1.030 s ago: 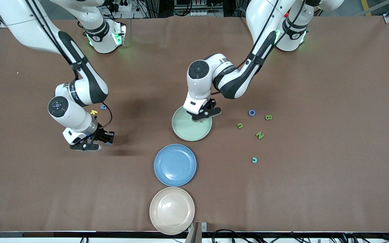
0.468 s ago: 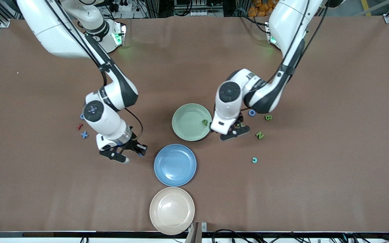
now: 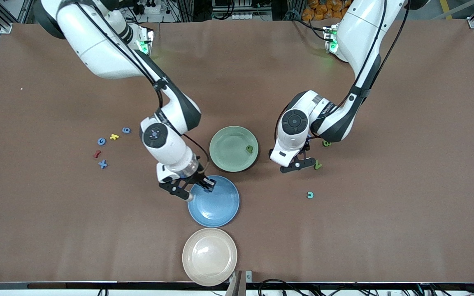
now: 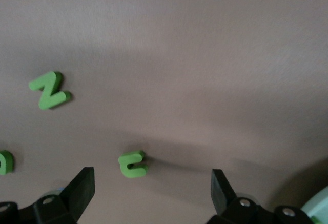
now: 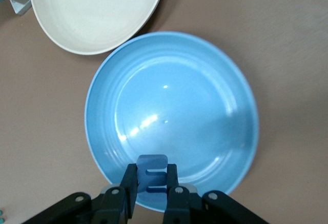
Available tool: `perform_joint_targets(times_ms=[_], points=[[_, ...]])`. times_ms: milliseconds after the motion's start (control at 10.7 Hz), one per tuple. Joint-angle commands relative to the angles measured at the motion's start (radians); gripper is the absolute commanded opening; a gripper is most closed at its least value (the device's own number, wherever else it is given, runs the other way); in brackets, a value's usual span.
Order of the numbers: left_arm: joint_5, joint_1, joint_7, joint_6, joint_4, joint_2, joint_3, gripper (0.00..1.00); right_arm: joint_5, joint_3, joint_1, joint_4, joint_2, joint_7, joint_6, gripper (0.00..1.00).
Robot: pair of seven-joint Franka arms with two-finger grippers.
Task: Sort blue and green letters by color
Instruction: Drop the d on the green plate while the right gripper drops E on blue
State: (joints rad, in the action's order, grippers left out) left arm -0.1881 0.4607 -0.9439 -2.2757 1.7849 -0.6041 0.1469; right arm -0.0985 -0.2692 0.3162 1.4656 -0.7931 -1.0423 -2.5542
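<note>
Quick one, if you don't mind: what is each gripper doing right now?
Left gripper: open, empty, over a green letter.
Right gripper: shut on a blue letter, over the blue plate.

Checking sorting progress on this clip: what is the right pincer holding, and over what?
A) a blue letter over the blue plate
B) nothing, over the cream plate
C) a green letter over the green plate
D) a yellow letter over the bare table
A: the right pincer is shut on a blue letter above the rim of the blue plate.
</note>
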Motion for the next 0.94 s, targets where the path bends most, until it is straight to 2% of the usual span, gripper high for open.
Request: perform_joint_targets(times_ms=[0,94,187,281,375,656,843], points=[[-0.027,-0.007,-0.061,-0.123,0.157,0.079,0.002,1.0,-0.01,0.092,0.084,-0.131,-0.097,-0.044,0.019,0.42],[-0.027,-0.014,-0.065,-0.16,0.2,0.096,0.002,1.0,-0.009,0.094,0.08,-0.131,-0.095,-0.041,0.02,0.59],[-0.025,-0.022,-0.065,-0.177,0.226,0.102,0.002,1.0,-0.009,0.094,0.075,-0.131,-0.092,-0.035,0.02,0.86],[-0.025,-0.027,-0.084,-0.185,0.234,0.107,0.002,1.0,-0.001,0.1,0.073,-0.129,-0.081,-0.03,0.022,1.0],[-0.024,-0.042,-0.113,-0.185,0.225,0.103,0.002,1.0,0.0,0.101,0.066,-0.126,-0.065,-0.025,0.054,1.0],[-0.022,-0.037,-0.157,-0.274,0.235,0.07,0.0,1.0,0.003,0.091,0.015,-0.123,0.027,0.086,0.334,1.0],[-0.024,-0.034,-0.171,-0.283,0.235,0.058,0.0,1.0,0.022,-0.008,-0.11,-0.049,0.128,0.143,0.448,1.0]])
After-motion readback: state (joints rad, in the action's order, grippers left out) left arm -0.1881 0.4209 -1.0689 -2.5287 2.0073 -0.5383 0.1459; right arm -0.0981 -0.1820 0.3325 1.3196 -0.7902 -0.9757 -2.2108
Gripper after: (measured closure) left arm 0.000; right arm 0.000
